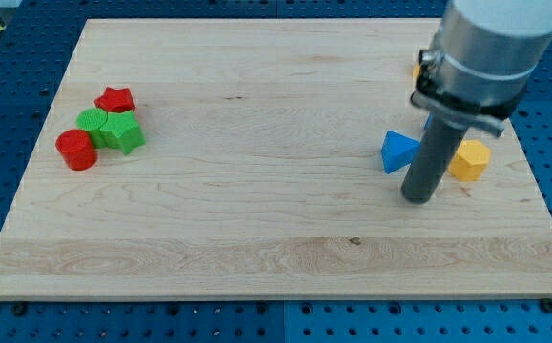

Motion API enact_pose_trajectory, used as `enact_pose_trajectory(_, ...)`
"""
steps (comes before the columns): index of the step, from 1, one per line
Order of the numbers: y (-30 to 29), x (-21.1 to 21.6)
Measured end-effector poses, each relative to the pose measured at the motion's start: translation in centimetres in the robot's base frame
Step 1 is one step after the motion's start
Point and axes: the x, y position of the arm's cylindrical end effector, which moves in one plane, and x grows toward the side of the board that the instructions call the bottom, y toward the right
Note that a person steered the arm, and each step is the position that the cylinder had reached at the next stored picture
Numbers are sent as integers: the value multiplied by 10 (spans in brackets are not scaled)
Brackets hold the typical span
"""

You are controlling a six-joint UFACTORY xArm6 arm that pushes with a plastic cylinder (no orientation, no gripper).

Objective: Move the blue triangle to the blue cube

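Observation:
The blue triangle [398, 151] lies on the wooden board [256, 191] at the view's right. My tip [417, 198] rests on the board just below and right of it, close to its lower right edge; I cannot tell whether they touch. Only a sliver of the blue cube shows; the arm's grey body [490, 52] covers the board's upper right.
A yellow hexagonal block [469, 160] sits right of the rod. A sliver of an orange block [418, 69] peeks from behind the arm. At the view's left, a red star [115, 99], a green block [92, 121], a green star [121, 132] and a red cylinder [76, 150] cluster.

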Motion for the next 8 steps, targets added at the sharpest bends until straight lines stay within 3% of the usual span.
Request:
enact_pose_trajectory(1, -22, 9)
enact_pose_trajectory(3, -59, -37)
enact_pose_trajectory(4, -33, -65)
enact_pose_trajectory(8, -44, -60)
